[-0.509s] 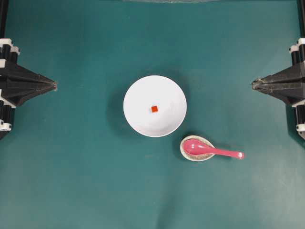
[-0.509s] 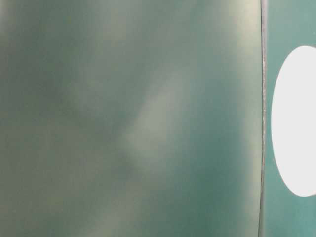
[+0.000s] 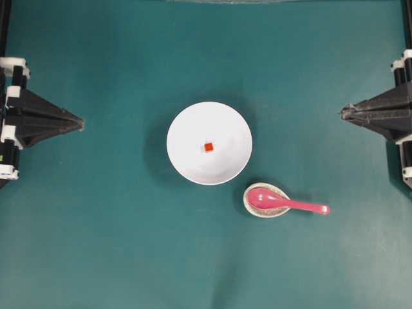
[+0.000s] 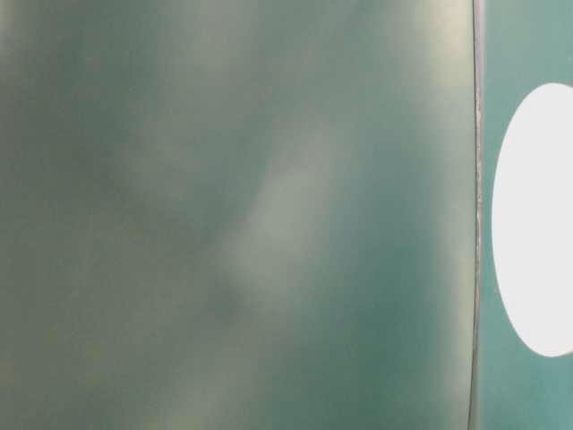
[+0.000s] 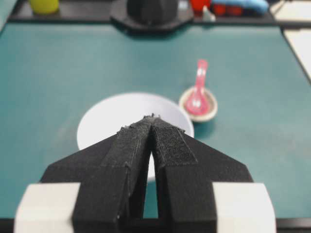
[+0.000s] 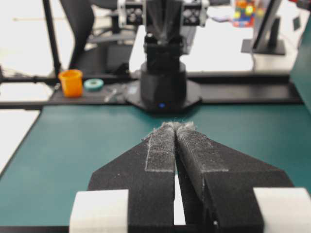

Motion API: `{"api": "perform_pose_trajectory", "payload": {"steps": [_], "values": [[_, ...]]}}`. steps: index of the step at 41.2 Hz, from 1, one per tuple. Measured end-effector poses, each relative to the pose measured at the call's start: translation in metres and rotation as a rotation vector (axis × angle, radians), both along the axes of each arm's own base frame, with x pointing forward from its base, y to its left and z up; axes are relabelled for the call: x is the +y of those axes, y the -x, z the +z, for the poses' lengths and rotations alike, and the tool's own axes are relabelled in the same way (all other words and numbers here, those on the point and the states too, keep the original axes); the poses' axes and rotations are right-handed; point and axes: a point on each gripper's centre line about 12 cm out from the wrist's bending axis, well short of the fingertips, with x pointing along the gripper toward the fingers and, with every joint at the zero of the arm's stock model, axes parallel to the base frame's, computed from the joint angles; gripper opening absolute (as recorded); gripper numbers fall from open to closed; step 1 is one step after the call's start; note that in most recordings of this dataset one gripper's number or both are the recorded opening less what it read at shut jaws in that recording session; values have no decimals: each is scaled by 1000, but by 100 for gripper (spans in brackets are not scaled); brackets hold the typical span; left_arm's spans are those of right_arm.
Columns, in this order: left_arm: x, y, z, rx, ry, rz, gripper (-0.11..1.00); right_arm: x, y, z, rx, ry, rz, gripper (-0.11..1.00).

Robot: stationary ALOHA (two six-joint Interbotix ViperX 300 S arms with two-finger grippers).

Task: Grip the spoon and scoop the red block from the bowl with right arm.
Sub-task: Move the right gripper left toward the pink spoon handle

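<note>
A green table (image 3: 96, 244) is carrying everything. The right claw (image 3: 343, 114) is waiting closed and empty, well apart from the spoon (image 3: 288, 204) lying in a small dish (image 3: 252, 207); the red block (image 3: 208, 147) is sitting in the bowl (image 3: 187, 122) beyond. A clumsy grab is risking tipping that dish.

Teal surface (image 3: 96, 244) fills the whole overhead view, matte, evenly lit, soft shadows. Right wrist view: black rail (image 6: 252, 94) along the surface's far edge w/ orange cup (image 6: 71, 82) and teal tape roll (image 6: 93, 84) upper left; white desk (image 6: 228, 46) behind, bright bg, dark monitor stand (image 6: 265, 34) upper right. Left wrist view: yellow cup (image 5: 43, 6) top left, red + blue items (image 5: 228, 7) top right. Table-level view mostly teal blur.
</note>
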Motion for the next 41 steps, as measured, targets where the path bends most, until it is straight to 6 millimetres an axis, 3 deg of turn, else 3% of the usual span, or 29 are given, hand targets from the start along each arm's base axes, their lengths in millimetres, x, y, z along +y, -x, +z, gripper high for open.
{"api": "perform_pose_trajectory", "payload": {"steps": [12, 20, 26, 35, 41], "values": [[0, 0, -1, 11, 0, 0, 0, 0, 0, -2, 15, -17, -2, 3], [0, 0, -1, 11, 1, 0, 0, 0, -1, -5, 52, -26, -2, 32], [0, 0, -1, 12, 1, 0, 0, -1, -2, -11, 92, -49, -5, 47], [0, 0, -1, 12, 1, 0, 0, -2, -7, -20, 147, -114, -15, 47], [0, 0, -1, 12, 1, 0, 0, -3, -17, -43, 242, -202, -35, 47]]}}
